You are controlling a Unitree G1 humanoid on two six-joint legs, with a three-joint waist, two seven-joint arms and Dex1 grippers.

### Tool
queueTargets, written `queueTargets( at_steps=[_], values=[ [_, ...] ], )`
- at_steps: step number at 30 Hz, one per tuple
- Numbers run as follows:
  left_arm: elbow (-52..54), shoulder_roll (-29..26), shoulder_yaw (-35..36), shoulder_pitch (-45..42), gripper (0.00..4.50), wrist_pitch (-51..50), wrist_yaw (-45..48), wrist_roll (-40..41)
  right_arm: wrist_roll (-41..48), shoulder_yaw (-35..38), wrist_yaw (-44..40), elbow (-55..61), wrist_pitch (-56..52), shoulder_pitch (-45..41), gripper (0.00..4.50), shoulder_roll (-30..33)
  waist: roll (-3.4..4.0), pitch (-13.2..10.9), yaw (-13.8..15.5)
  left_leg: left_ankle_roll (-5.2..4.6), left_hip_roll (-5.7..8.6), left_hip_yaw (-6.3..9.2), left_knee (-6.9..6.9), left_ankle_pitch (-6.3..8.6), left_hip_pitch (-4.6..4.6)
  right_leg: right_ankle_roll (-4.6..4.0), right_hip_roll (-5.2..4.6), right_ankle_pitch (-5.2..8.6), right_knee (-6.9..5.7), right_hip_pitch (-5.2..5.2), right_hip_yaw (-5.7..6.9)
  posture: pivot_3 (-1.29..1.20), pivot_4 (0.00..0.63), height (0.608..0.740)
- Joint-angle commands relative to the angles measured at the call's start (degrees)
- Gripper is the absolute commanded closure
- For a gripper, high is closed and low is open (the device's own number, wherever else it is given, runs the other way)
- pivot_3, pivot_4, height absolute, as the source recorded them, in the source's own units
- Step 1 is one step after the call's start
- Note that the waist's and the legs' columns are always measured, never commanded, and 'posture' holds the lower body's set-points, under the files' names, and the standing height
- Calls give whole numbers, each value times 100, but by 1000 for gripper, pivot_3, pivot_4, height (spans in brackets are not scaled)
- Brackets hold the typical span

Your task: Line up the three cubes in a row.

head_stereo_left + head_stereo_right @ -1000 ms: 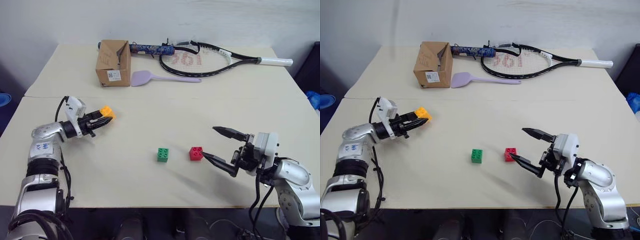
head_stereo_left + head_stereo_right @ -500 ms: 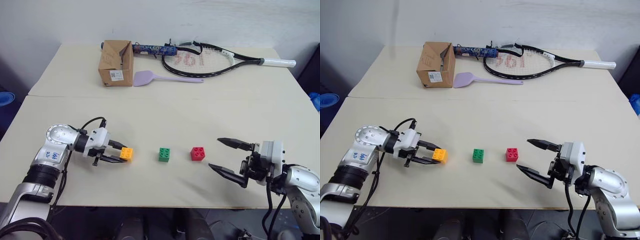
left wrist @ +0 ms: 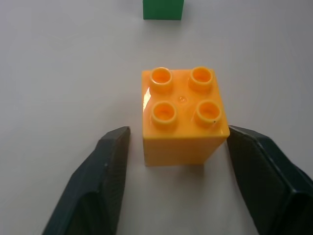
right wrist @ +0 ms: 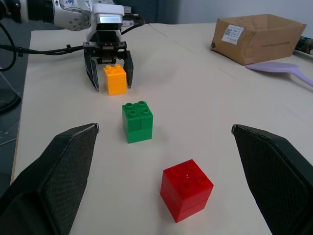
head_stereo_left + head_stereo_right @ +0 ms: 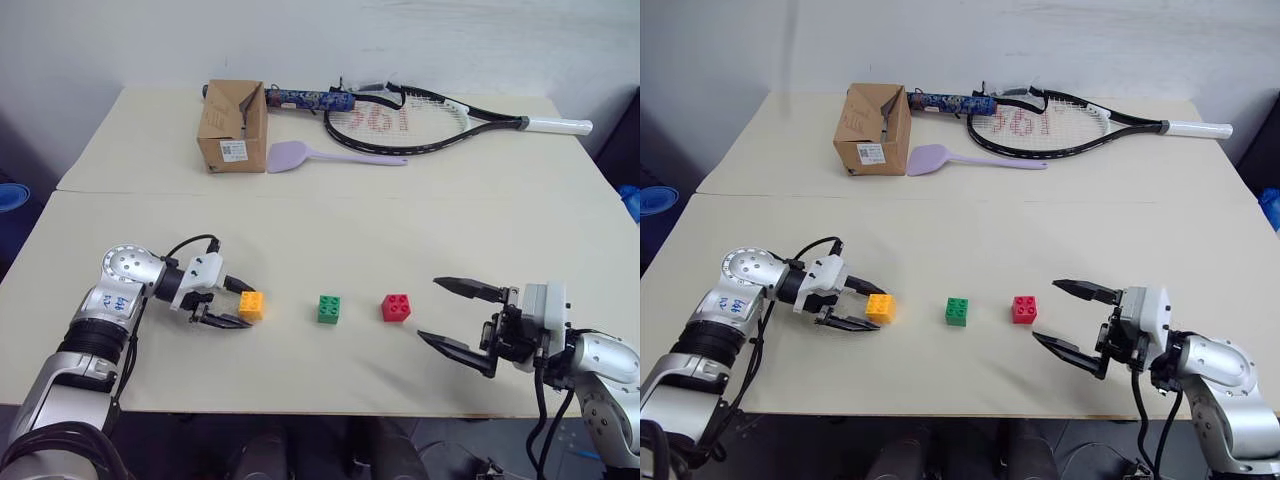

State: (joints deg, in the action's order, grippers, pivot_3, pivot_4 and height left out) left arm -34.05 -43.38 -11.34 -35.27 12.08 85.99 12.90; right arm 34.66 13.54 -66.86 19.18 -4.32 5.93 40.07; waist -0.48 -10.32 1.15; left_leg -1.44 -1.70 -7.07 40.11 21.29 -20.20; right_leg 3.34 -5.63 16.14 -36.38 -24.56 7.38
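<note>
Left pincer (image 5: 232, 303): lower left of the head view, low over the table (image 5: 330, 230), fingers (image 3: 98, 181) spread to either side of the orange-yellow cube; the wrist view shows a gap on both sides, though one finger may just graze it.
Orange-yellow cube (image 5: 251, 305): standing on the table studs up, left end of the row, between the left pincer's tips.
Green cube (image 5: 328, 309): lower centre, apart from the orange-yellow one and level with it.
Red cube (image 5: 396, 307): just right of centre, apart from the green cube, in the same line.
Right pincer (image 5: 440, 313): lower right, spread wide, holding nothing, tips near the red cube but apart from it.
Cardboard box (image 5: 233, 128): upper left, well apart from the cubes.
Lilac spatula (image 5: 310, 155): beside the box.
Racket (image 5: 430, 118): upper centre to upper right.
</note>
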Motion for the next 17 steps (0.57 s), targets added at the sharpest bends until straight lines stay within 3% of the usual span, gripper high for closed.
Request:
queueTargets(
  at_steps=[1,4,7,9,13,17],
  values=[
    [360,-261,521,215,35,-160,140,361,63,266,-402,-81,124,51,0,322,-1,0,-2,0,-2,2,0,0,0,0,-1,0,1,0,1,0,150,740],
    [734,-487,1090,584,35,-709,-63,784,139,423,-613,-219,118,-16,0,553,-1,-1,-33,0,-6,2,0,0,0,0,-18,0,1,0,0,0,150,740],
    [1334,-1342,1834,1735,35,-766,-244,663,98,679,-989,-552,207,-230,0,949,0,-1,-148,2,-8,6,-4,1,2,0,-27,0,4,2,1,0,150,740],
    [1763,-1618,2316,2339,35,-950,-384,796,99,810,-1135,-686,208,-354,0,1147,0,-1,-152,7,-13,3,-8,4,3,-1,-25,1,9,0,0,0,150,740],
    [2834,-1576,3211,3370,35,-1612,-968,1133,-46,894,-1399,-1076,386,-575,0,1401,5,-4,-9,-1,-3,28,-6,1,3,-2,-49,1,40,13,18,0,150,740],
    [3333,-1332,3428,3747,35,-1966,-1408,1228,-224,732,-1451,-1429,686,-786,0,1260,5,-4,19,-8,5,25,-7,6,-1,-1,-62,1,42,11,17,0,150,740]
  ],
)
